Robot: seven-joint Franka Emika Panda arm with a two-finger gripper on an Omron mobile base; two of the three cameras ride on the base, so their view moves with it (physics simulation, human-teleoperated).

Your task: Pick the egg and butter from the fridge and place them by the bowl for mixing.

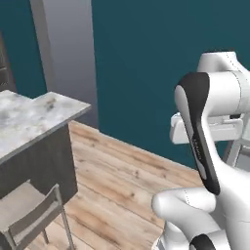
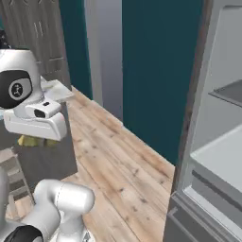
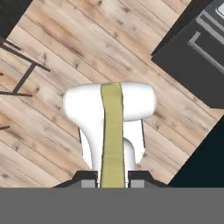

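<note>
Evenly, softly lit throughout, with no single visible light source. Flat rendered shading, no hard cast shadows on the pale wood-plank floor (image 2: 118,156). Gentle gloss highlights on the white rounded arm shell (image 1: 188,205). Slightly soft, low-resolution edges everywhere; speckled grey marble countertop (image 1: 29,117) mottled and blurry. Pale inside the tall grey fridge (image 2: 222,142). No edge distortion.

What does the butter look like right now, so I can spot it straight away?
Start from the open grey fridge on the right, then go left across the wood floor to the arm's white hand. In the hand view, the gripper is shut on the butter, which juts out lengthwise between the dark fingertips. It is a thin, long, pale yellow-green stick, the only yellowish thing there.
</note>
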